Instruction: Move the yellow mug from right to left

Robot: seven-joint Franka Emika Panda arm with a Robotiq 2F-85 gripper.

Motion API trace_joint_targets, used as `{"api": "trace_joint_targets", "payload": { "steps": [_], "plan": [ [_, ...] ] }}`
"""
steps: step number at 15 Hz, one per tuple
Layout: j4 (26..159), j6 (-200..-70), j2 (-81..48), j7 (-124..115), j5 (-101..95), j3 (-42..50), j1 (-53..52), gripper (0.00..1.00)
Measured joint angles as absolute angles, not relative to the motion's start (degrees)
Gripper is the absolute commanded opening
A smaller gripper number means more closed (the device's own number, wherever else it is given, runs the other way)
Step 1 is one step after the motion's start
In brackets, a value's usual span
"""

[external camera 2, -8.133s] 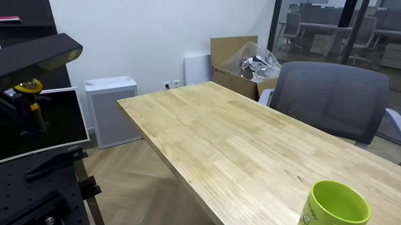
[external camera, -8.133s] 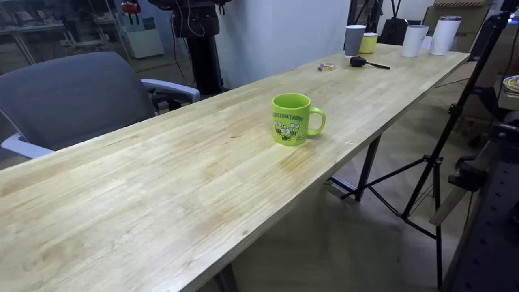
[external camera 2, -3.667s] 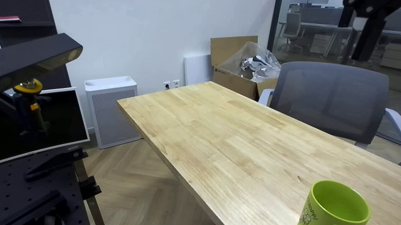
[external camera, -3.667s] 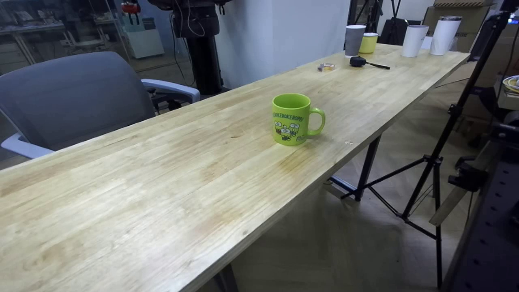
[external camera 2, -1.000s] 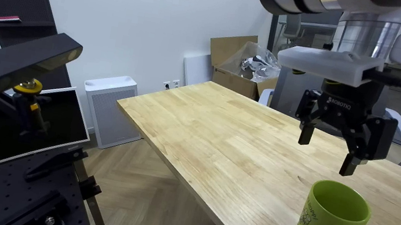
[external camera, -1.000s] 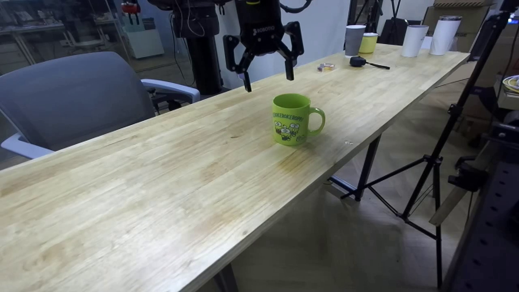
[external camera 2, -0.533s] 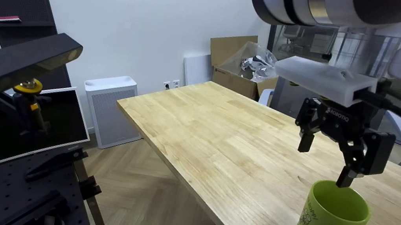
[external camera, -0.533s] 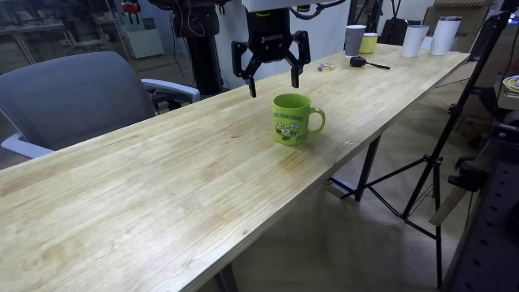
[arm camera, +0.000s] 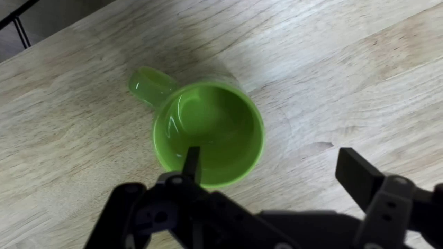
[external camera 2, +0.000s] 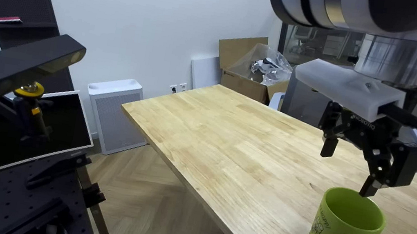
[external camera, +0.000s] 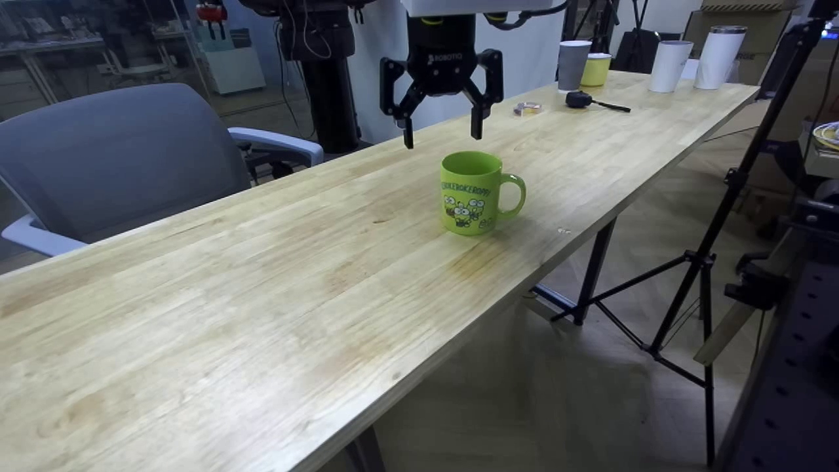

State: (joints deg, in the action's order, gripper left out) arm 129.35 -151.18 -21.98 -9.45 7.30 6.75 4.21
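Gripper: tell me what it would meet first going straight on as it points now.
Probably the yellow mug: the gripper points down, and in the wrist view one finger overlaps the mug's rim, though depth is unclear.

From above, both exterior views face opposite ends of the bench (external camera: 236,301), sharing the yellow mug (external camera 2: 345,231), which the wrist view looks into, close, mid-frame.

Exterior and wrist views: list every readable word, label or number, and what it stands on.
"ROBOTIQ": on the body of the tool.
"...EROKEROPPI": on the yellow mug, in an exterior view; its start is unclear.
Brown box at the back: lettering too blurred to read.
Open carton: mark too small to read.
Wrist view: none readable.
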Motion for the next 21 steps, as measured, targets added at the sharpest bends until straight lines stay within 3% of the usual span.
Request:
{"api": "trace_joint_targets", "payload": {
  "steps": [21],
  "plan": [
    [129.4, -152.7, -24.6, -8.4, 7.8, 6.7, 6.4, 1.0]
  ]
}}
